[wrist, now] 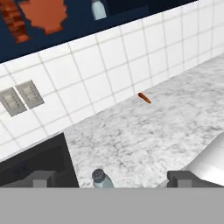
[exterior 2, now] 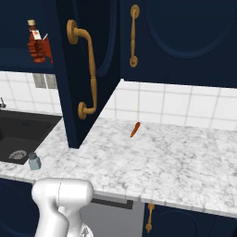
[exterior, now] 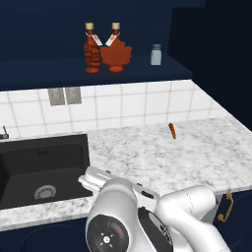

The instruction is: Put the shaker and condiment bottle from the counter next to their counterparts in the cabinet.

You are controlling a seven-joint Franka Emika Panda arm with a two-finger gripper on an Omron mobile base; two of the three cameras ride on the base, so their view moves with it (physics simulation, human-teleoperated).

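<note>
Two red-brown maple-leaf bottles, one edge-on (exterior: 91, 50) and one face-on (exterior: 117, 53), stand side by side on the navy cabinet shelf (exterior: 59, 69); I cannot tell which one came from the counter. A pale blue-grey shaker (exterior: 156, 55) stands to their right on the same shelf. A second matching shaker (exterior 2: 34, 161) stands upright on the marble counter (exterior 2: 152, 162), close to the sink's right edge. In the hand view this shaker (wrist: 101, 178) sits low between the fingers. My gripper (wrist: 111, 180) is open above it, its fingertips (wrist: 41, 178) wide apart and holding nothing.
A small orange carrot-like stick (exterior: 172, 131) lies on the counter near the tiled wall. The black sink (exterior: 39, 170) is at the left. The open cabinet door (exterior 2: 88, 69) with its brass handle hangs over the counter. Two grey wall outlets (exterior: 64, 96) sit below the shelf.
</note>
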